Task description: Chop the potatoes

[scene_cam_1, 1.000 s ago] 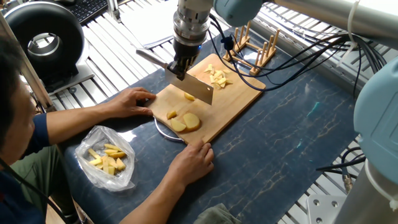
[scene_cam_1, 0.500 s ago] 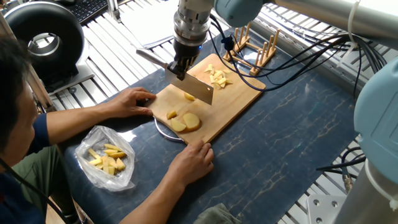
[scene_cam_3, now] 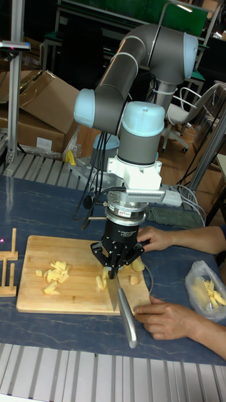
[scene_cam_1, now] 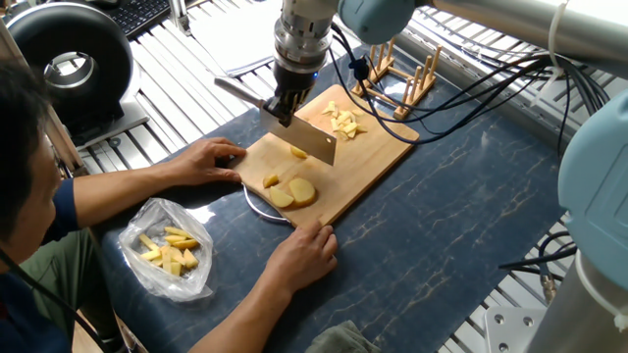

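1. A clear plastic bag [scene_cam_1: 167,257] of yellow sticks lies nearest, on the dark blue table [scene_cam_1: 461,226].
2. A person's two hands [scene_cam_1: 299,257] steady the pale wooden cutting board [scene_cam_1: 378,157].
3. Pale yellow peeled potatoes [scene_cam_1: 294,192] lie on the board.
4. The black two-finger gripper [scene_cam_1: 285,108] is clamped on a steel cleaver [scene_cam_1: 304,139] above them.

Arm vertical, hand [scene_cam_1: 286,102] fingers clamped, pointing down
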You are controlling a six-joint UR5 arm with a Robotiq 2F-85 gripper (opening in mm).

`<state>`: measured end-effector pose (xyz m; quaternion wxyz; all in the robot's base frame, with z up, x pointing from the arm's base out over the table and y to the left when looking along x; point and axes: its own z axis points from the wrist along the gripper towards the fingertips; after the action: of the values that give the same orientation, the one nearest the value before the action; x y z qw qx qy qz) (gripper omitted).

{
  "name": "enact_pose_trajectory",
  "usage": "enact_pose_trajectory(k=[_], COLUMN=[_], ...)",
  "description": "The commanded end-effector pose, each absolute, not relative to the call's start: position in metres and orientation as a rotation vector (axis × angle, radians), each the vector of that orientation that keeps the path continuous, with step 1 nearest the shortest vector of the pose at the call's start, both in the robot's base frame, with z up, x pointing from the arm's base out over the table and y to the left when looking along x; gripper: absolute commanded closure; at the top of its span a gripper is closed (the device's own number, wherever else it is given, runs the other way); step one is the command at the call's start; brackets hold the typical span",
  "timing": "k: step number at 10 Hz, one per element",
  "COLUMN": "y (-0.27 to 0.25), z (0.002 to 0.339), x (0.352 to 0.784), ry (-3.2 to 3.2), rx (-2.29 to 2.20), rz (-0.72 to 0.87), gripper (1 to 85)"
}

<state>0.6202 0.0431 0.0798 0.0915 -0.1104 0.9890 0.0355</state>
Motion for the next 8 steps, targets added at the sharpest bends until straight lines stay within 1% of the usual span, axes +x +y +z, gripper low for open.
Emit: enact_pose_trajectory(k=[1,8], y=[0.0442,0.0454], z=[0.0781,0.0747], x=[0.6234,0.6234], ry=[2.929,2.928], rx=[-0.314,-0.307], rz=[0.119,0.124], gripper=[84.7,84.7])
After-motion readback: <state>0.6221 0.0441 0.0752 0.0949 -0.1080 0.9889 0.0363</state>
